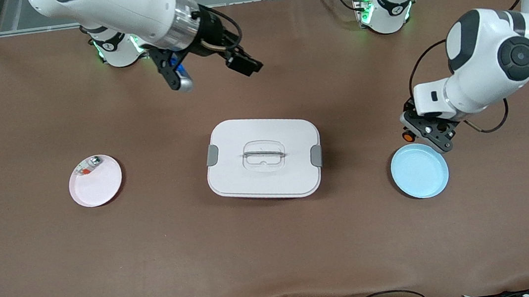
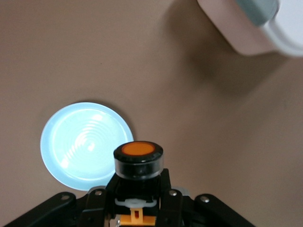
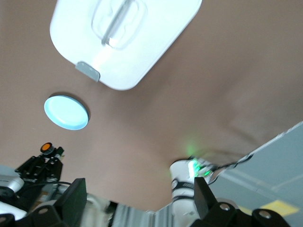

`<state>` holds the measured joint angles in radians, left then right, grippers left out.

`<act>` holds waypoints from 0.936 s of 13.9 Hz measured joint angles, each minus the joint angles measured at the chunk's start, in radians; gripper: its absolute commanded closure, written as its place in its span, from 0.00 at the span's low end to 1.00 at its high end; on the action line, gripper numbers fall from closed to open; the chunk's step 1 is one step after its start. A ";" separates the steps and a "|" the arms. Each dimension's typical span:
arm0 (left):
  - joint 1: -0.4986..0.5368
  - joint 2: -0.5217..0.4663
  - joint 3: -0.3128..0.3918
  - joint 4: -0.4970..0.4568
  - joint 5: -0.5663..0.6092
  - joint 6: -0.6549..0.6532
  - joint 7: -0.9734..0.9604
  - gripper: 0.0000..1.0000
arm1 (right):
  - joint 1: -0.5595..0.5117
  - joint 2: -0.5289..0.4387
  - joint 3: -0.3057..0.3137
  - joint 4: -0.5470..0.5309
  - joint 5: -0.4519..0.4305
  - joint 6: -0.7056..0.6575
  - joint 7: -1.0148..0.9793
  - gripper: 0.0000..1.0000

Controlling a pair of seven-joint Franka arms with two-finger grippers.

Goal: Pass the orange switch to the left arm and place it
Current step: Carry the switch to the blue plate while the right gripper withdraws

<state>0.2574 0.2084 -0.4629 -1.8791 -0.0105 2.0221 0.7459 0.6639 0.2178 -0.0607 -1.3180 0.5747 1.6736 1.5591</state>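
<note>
The right gripper [image 1: 209, 75] hangs spread and empty over the bare table near its own base, drawing back. Toward the right arm's end of the table sits a pink plate [image 1: 99, 184] carrying a small clear-and-silver part [image 1: 88, 165]. In the middle stands the box [image 1: 263, 157], lid latched. The left gripper [image 1: 430, 134] hangs well above a blue plate [image 1: 419, 171], pinching the orange switch [image 2: 138, 158] around its dark lower body, orange cap outward.

The switch looks light, rigid and smooth, so it could twist or slip; for a handover, the black ring under the cap seems the free place to take. No brand or writing can be read.
</note>
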 measured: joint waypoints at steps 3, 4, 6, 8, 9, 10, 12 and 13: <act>0.042 0.059 0.001 0.000 0.043 0.056 0.172 1.00 | -0.053 -0.111 -0.002 -0.123 -0.054 -0.035 -0.217 0.00; 0.052 0.079 0.001 -0.001 0.061 0.080 0.227 1.00 | -0.068 -0.153 -0.002 -0.176 -0.083 -0.039 -0.289 0.00; 0.070 0.123 0.001 -0.001 0.084 0.128 0.339 1.00 | -0.100 -0.229 -0.003 -0.275 -0.146 -0.052 -0.440 0.00; 0.091 0.169 0.001 -0.002 0.089 0.171 0.457 1.00 | -0.129 -0.271 -0.003 -0.329 -0.241 -0.083 -0.591 0.00; 0.102 0.192 0.001 -0.002 0.096 0.196 0.526 1.00 | -0.149 -0.281 -0.003 -0.340 -0.282 -0.097 -0.671 0.00; 0.111 0.213 0.001 -0.002 0.117 0.222 0.597 1.00 | -0.176 -0.287 -0.004 -0.346 -0.315 -0.108 -0.755 0.00; 0.120 0.247 0.001 -0.002 0.162 0.268 0.695 1.00 | -0.259 -0.289 -0.005 -0.351 -0.366 -0.129 -0.941 0.00; 0.120 0.261 0.001 -0.002 0.186 0.278 0.714 1.00 | -0.304 -0.289 -0.006 -0.352 -0.397 -0.135 -1.034 0.00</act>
<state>0.3772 0.4691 -0.4615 -1.8813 0.1750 2.3002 1.4604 0.3598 -0.0716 -0.0669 -1.6700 0.1781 1.5382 0.5250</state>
